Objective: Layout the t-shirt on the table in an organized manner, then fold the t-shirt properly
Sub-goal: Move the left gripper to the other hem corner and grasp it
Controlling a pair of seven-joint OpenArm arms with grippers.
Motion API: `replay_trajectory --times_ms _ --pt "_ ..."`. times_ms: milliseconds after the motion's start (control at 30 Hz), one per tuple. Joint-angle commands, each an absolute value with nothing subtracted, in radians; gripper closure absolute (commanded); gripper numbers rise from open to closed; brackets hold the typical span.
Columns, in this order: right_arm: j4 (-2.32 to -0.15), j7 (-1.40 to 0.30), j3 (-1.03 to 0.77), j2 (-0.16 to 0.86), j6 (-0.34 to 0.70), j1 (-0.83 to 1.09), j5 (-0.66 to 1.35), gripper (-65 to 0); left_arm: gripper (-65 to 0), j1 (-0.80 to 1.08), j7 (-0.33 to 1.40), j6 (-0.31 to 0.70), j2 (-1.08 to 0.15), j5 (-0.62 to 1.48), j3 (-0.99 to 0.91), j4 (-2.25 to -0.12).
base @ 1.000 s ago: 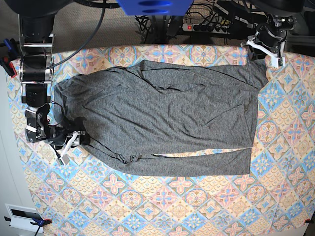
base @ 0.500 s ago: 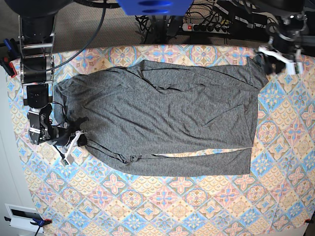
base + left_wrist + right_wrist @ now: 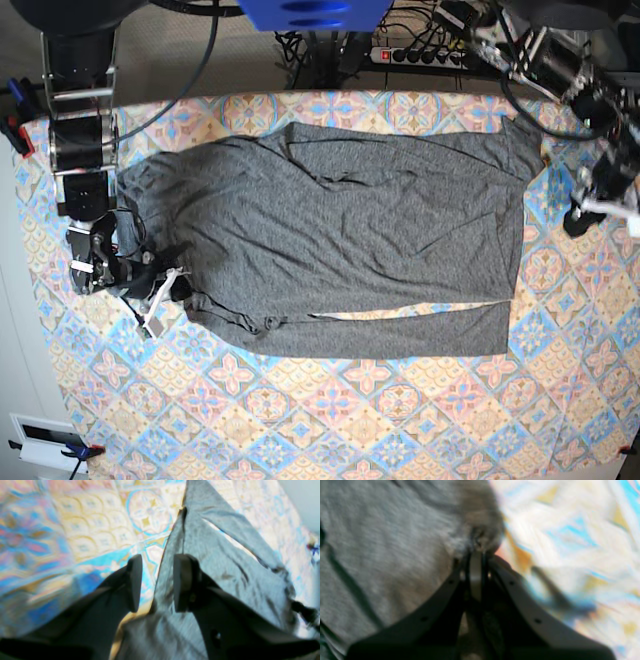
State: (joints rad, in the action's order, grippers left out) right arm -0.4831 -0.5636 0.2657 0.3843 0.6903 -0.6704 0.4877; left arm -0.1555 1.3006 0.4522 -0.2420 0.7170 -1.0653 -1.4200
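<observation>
At 9 o'clock on the table [image 3: 330, 420], the right gripper [image 3: 160, 290] has closed, fingers clamped on the t-shirt [image 3: 330, 230] edge. The left gripper [image 3: 600, 205], fingers apart and empty, has swung to 3 o'clock beside the spread shirt. Layout adjustment is judged under way.

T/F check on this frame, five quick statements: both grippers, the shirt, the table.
1. The right gripper is shut on the t-shirt. True.
2. The left gripper is clamped on fabric. False: its jaws stand apart, with the shirt's edge under the gap and nothing pinched.
3. The t-shirt lies spread across the table. True.
4. The left gripper hangs over the middle of the shirt. False: in the base view it sits off the shirt's edge, above bare patterned cloth.
5. The t-shirt carries a large print. False: it is plain dark grey.
</observation>
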Motion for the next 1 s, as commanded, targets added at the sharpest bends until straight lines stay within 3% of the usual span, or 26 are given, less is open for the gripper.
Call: replay_trajectory --times_ms 0,133,267,433,533,800,967 --pt "-0.489 -0.590 0.268 0.389 0.698 -0.685 0.472 0.0 -20.9 -0.202 1.285 0.444 -0.255 0.750 -1.047 -1.371" --pt "-0.489 -0.590 0.268 0.387 0.698 -0.685 0.472 0.0 -20.9 -0.306 1.207 0.423 -0.262 0.746 -1.000 -1.193" --pt "-0.489 -0.590 0.268 0.387 0.698 -0.685 0.472 0.0 -20.9 -0.351 1.076 0.421 -0.308 0.746 -0.829 -1.092" --pt "-0.489 -0.588 0.268 0.387 0.698 -0.685 0.472 0.0 -20.9 -0.361 0.880 0.311 -0.367 0.746 -0.727 -0.915" --pt "-0.489 -0.588 0.268 0.387 0.698 -0.685 0.472 0.0 -20.9 -0.363 0.806 0.300 -0.404 0.746 -0.723 -0.805" --pt "-0.489 -0.588 0.268 0.387 0.698 -0.685 0.472 0.0 -21.4 -0.360 0.743 0.292 -0.473 0.734 -0.722 -0.647" --pt "-0.489 -0.588 0.268 0.387 0.698 -0.685 0.472 0.0 -21.4 -0.437 0.776 0.292 -0.486 0.521 -0.584 -0.645"
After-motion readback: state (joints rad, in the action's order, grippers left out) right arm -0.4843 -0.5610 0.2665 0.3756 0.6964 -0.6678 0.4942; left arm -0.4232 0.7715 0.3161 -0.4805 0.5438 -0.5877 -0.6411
